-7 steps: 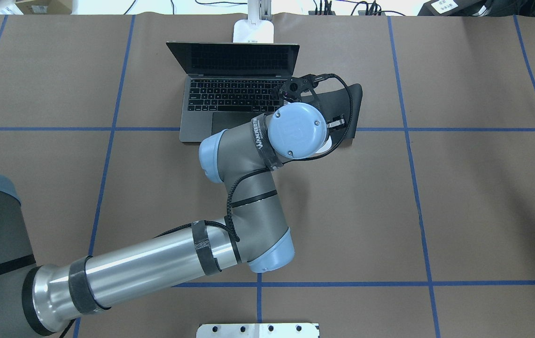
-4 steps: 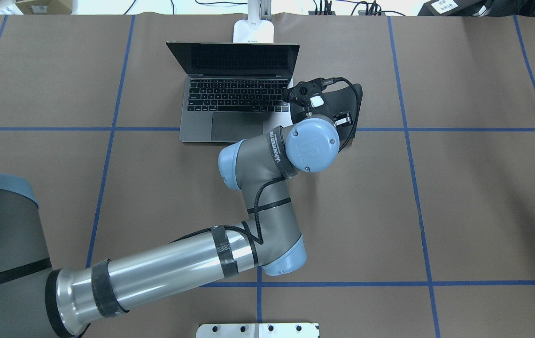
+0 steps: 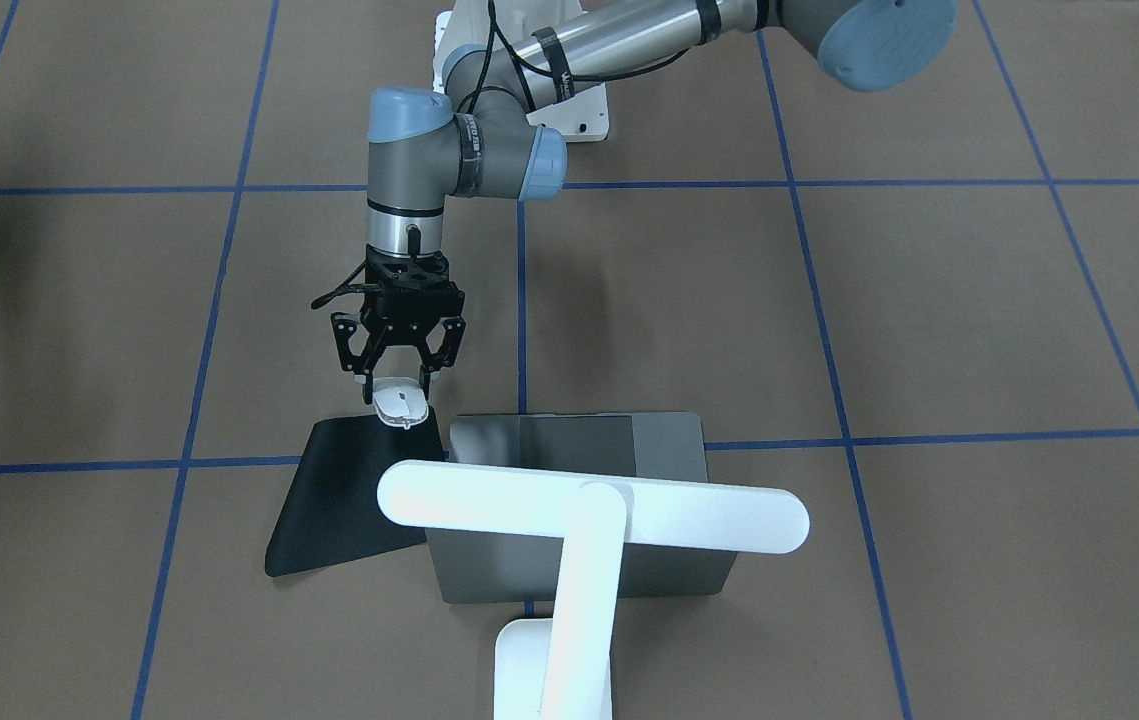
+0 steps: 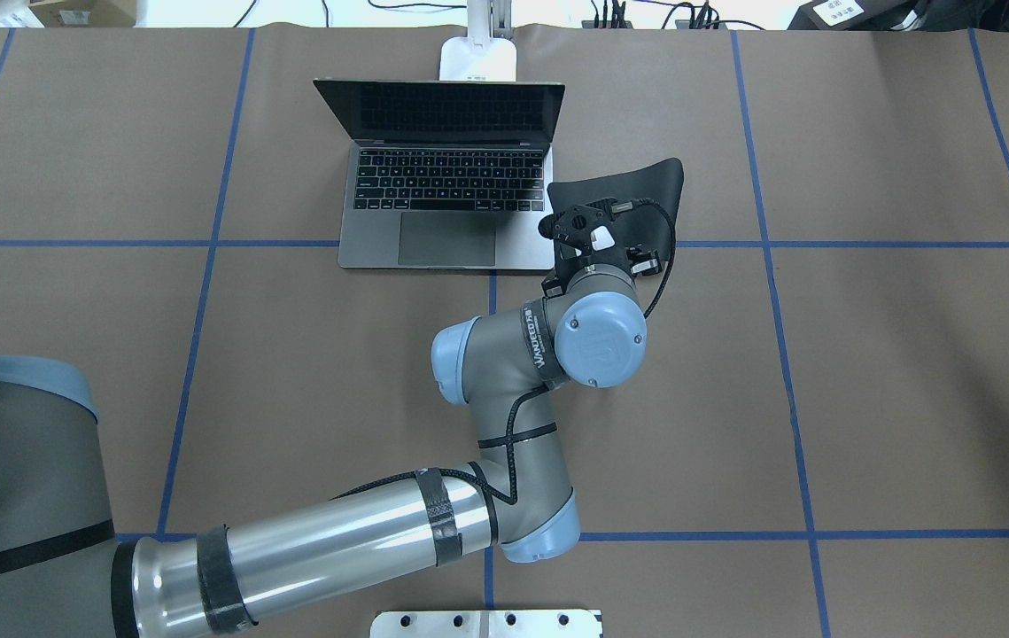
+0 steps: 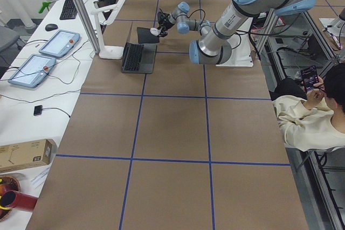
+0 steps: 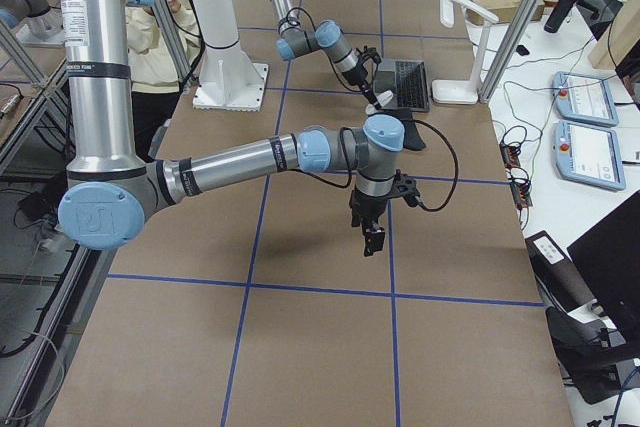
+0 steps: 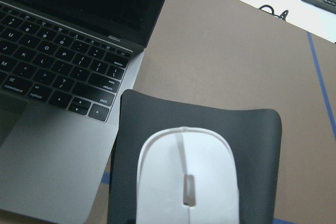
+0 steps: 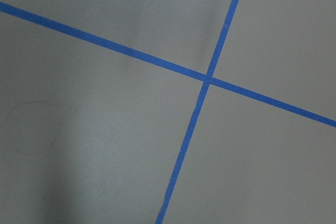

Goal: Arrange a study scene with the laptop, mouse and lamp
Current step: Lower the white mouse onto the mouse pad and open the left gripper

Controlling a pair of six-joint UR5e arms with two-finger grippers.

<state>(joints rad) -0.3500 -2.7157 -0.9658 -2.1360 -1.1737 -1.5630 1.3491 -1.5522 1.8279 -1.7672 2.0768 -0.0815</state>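
The open grey laptop [image 4: 446, 177] sits at the far middle of the table, with the white T-shaped lamp [image 3: 589, 515] standing behind its lid. To its right lies a black mat [image 4: 637, 190]. My left gripper [image 3: 397, 392] points down over the mat's near edge, shut on the white mouse [image 3: 401, 405]. In the left wrist view the mouse [image 7: 186, 177] fills the bottom, above the mat [image 7: 210, 119]. My right gripper [image 6: 372, 235] hangs over bare table, seen only in the exterior right view, and it is open.
Blue tape lines [image 8: 205, 80] divide the brown table cover into squares. The white base plate [image 4: 486, 623] sits at the near edge. A seated person [image 5: 307, 119] holds a phone beside the table. A white side bench [image 5: 48, 52] carries tablets and keyboards.
My left arm has come down toward the mat with the mouse in its gripper.
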